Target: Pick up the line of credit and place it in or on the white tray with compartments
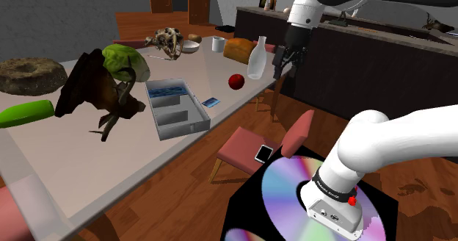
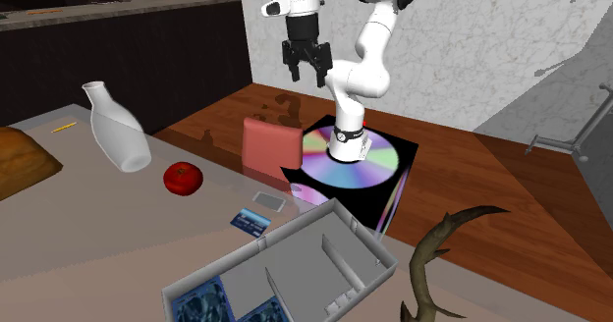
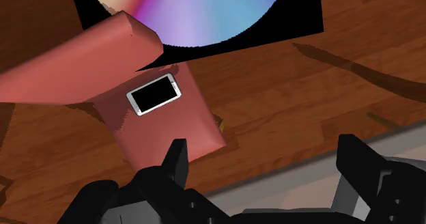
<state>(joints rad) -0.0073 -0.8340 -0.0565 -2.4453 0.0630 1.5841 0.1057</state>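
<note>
The tool (image 1: 284, 67) hangs released above the edge of the surface (image 1: 110, 159), its two black fingers (image 3: 175, 160) apart and nothing between them. The blue card (image 1: 211, 102) lies flat on the surface, below the tool and well apart from it. It is just beside a long side of the white tray (image 1: 181, 130), around the middle of that side. Closer under the tool stand a white bottle (image 1: 257, 58) and a red apple (image 1: 236, 81).

The second exterior view sees the tool (image 2: 306, 73) from across the surface (image 2: 98, 241). There the card (image 2: 250, 220) shows a pale stripe on its blue face, and it lies apart from the tray (image 2: 371, 243), not in it. The tray's inner walls divide it into compartments, one of them lined with a blue pattern. The bottle (image 2: 118, 134) and apple (image 2: 183, 178) sit to one side.

The wrist view looks past the tool (image 3: 265, 162) to what lies beneath it. A reddish chair (image 3: 82, 65) carries a white-framed phone (image 3: 153, 94) on its seat, and the floor (image 3: 287, 93) is wooden. Beyond the chair is an iridescent disc (image 3: 184, 11) on the black stand.

The shoulder view shows small lettering on the dark band at the arm's base, too small to read.
</note>
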